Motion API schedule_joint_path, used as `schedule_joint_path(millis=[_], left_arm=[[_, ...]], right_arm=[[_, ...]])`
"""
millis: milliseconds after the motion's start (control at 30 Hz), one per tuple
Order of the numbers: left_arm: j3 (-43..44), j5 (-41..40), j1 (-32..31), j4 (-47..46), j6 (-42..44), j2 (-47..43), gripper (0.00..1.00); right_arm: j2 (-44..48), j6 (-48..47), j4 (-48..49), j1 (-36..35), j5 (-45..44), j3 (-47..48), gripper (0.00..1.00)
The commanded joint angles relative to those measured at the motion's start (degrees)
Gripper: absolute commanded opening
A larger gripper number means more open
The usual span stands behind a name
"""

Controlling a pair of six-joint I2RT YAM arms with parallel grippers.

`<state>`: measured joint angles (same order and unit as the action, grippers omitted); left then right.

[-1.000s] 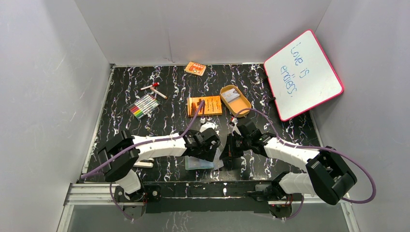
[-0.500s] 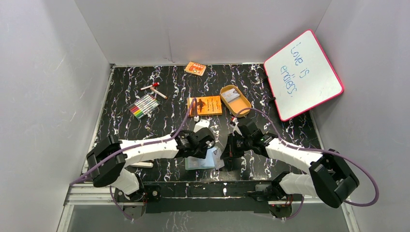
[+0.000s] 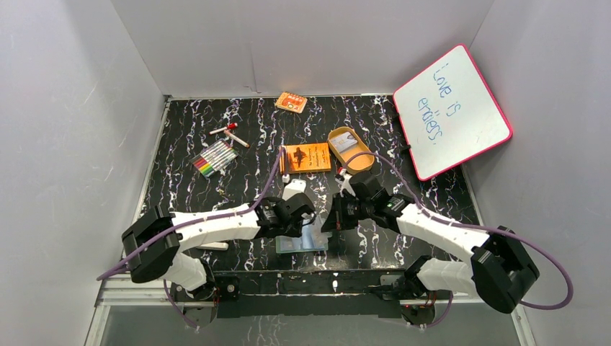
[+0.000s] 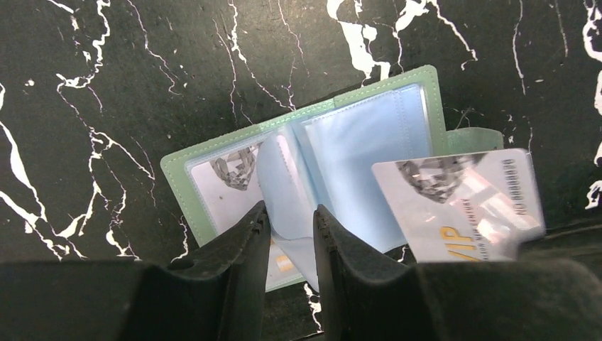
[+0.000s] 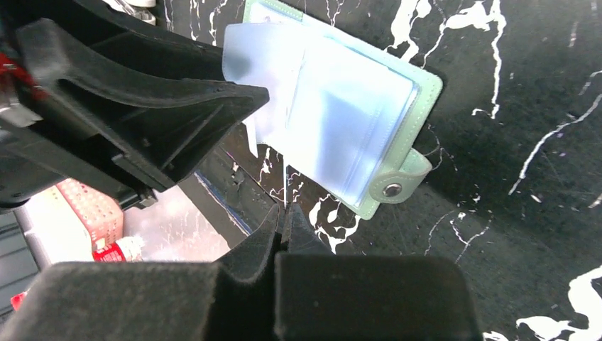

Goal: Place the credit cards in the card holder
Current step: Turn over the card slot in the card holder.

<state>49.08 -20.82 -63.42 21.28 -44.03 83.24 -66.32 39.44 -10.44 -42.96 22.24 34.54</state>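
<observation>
Small grey-green folding card holder (image 4: pixel 369 135) lies open, pockets up, on the black white-veined counter (image 4: pixel 106 85) near the front edge, between the two claws. One card (image 4: pixel 227 181) sits in its left-hand pocket. Holder looks light and floppy: soft cover, thin pale-blue plastic leaves that bend and slide easily, so it probably skids if pushed without being pinned. Best hold is likely a leaf's free edge to spread a pocket mouth, not the snap tab (image 5: pixel 397 186). Silver plastic credit card (image 4: pixel 458 206) with VIP lettering looks stiff, thin and slick, so take it by a short edge and feed it flat. Left claw (image 4: pixel 289 211) is tipped down over the holder's fold with jaws narrowed around a loose blue pocket leaf (image 4: pixel 280 185). A gap shows between the fingers, so I can't tell if the leaf is actually pinched. Right claw (image 5: pixel 282 213) has fingers pressed together, pinching the silver credit card, which shows edge-on in its own wrist view. The card hangs over the holder's tab side, not yet in a pocket. In the top view the left arm (image 3: pixel 216 222) stretches low across the near edge, wrist bent down. The right arm (image 3: pixel 439 231) reaches in from the right, wrist angled toward the holder. Claws are near each other but apart.
</observation>
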Motion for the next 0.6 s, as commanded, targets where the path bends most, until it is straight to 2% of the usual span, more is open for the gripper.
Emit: schedule_joint_path(millis=[0,233,567], left_arm=[[-1.11,-3.29,-0.21,1.02,-1.45,-4.93,0.26],[-2.1,-4.55,-0.21,2.64,-2.46,-6.95,0.23],[-4.46,-5.77,-0.26,4.9,-4.14,-7.58,0.18]], right_arm=[[-2.45,0.79,3.41,-1.39,0.55,1.83,0.0],[-6.72,2.43,8.74,-2.81,0.08,1.27,0.0],[-6.97,2.23,8.26,-3.05,-0.74,0.24,0.0]])
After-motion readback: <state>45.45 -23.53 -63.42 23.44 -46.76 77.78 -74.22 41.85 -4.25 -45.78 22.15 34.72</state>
